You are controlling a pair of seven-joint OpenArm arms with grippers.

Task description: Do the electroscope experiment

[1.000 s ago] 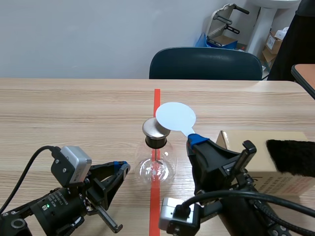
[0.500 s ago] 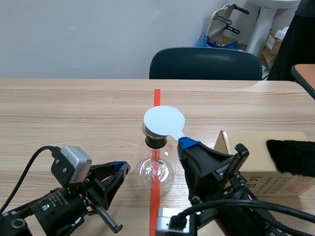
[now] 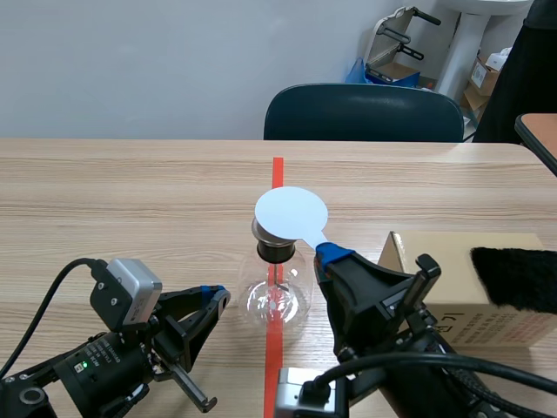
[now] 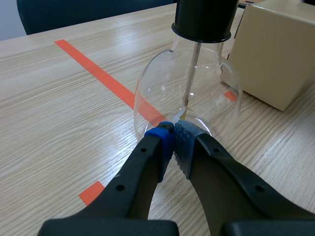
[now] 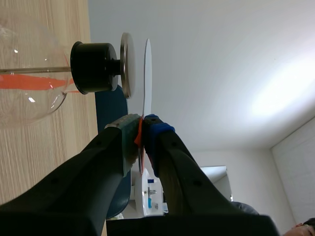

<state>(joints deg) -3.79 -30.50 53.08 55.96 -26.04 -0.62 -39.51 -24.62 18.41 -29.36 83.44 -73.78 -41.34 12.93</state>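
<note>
**White disc held over the electroscope's plate**

The right pincer [image 3: 333, 252] [image 5: 141, 130] is closed on the short stem of a round white disc [image 3: 291, 213] [image 5: 146, 73], gripping it between its pads. The disc sits flat over the metal plate [image 3: 261, 231] [image 5: 127, 64] on top of the electroscope. The right wrist view shows a thin gap between disc and plate. Under the plate a black stopper [image 3: 278, 252] [image 4: 204, 19] plugs the neck of the clear glass flask [image 3: 275, 300] [image 4: 187, 98], and a thin rod [image 4: 192, 73] runs down inside. The flask stands on the orange-red tape line [image 3: 277, 174] at the middle of the wooden tabletop [image 3: 130, 200].

The left pincer [image 3: 218, 296] [image 4: 173, 135] lies low on the tabletop with its fingers pressed together, holding nothing. Its tips are just beside the flask's base.

To the right of the flask stands a cardboard box [image 3: 461, 287] [image 4: 275, 54] with a piece of black fur [image 3: 513, 279] on top. Beyond the far edge of the tabletop is a dark blue chair [image 3: 361, 113].
</note>
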